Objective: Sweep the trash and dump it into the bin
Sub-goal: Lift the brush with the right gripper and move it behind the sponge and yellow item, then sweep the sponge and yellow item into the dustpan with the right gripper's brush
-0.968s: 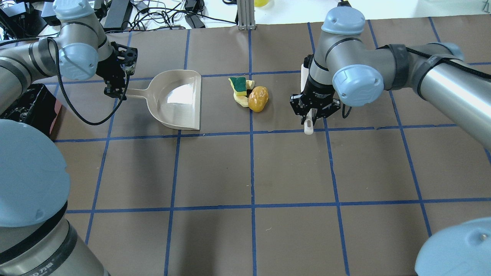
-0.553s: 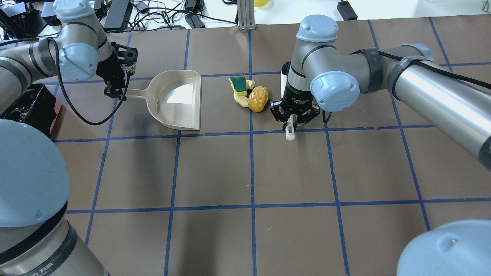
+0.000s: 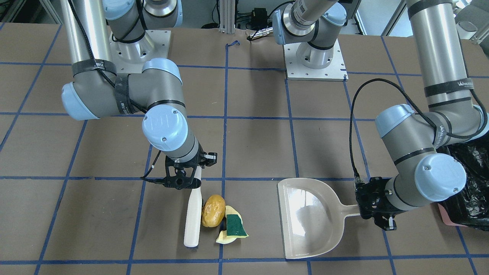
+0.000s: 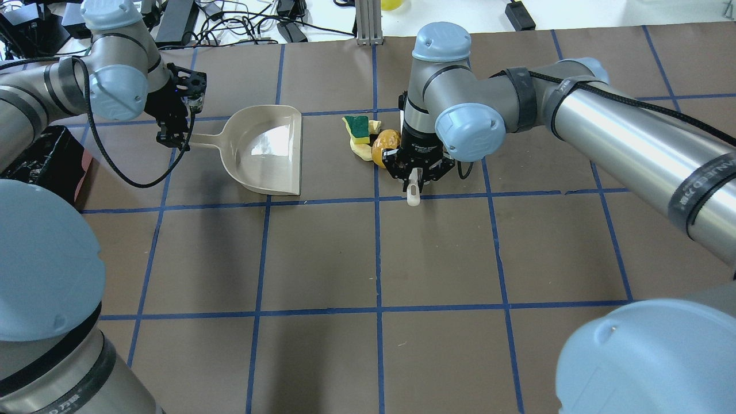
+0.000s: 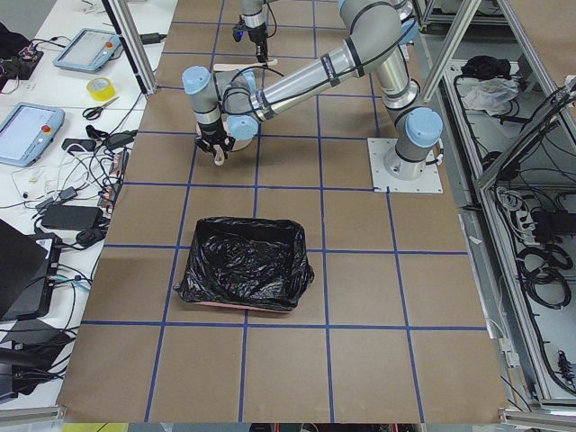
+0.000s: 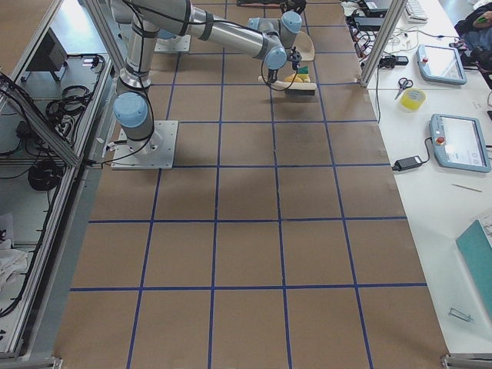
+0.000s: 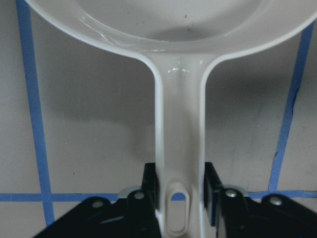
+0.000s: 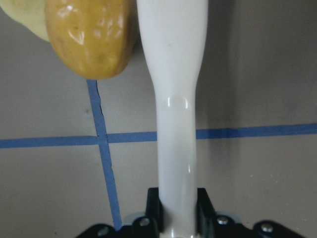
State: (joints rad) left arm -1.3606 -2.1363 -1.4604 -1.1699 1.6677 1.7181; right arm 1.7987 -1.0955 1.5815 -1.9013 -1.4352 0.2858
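The trash lies together on the brown table: a yellow-brown potato-like lump, a green-topped sponge piece and pale yellow peel scraps. My right gripper is shut on the handle of a white brush, whose blade touches the lump's side. My left gripper is shut on the handle of the beige dustpan, which lies flat with its mouth toward the trash. The black-lined pink bin stands behind the left arm.
Blue tape lines cross the table in a grid. Cables and power bricks lie past the far edge. The two arm bases stand on plates at the robot's side of the table.
My right gripper has moved left with the brush, from well right of the pile up against the lump. The left gripper and dustpan have not moved.
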